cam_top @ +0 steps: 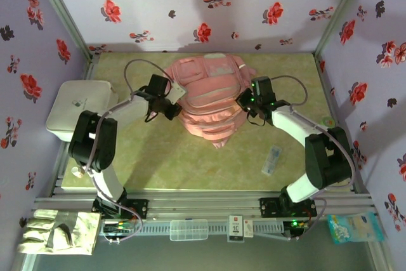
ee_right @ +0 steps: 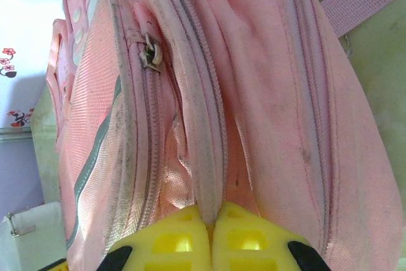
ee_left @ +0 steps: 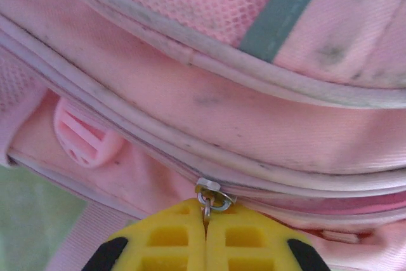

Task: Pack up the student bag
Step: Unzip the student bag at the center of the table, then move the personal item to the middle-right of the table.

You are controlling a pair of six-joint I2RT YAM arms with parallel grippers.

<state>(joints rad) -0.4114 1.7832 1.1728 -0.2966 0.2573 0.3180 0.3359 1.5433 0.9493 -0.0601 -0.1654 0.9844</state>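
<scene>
Hardly anything here is legible. A small white card (cam_top: 236, 228) on the front rail of the counter (cam_top: 190, 176) carries a red square mark at its top and, below it, two bold dark characters that may be a figure and a letter, though they are too small to be sure; the finer print under them is a blur. The white box (cam_top: 79, 111) at the left bears a small dark emblem on its lid, unreadable. The blue-and-white packet (cam_top: 353, 227) at the lower right has print that cannot be made out, and so does the round sticker (cam_top: 328, 120) near the counter's right edge.
</scene>
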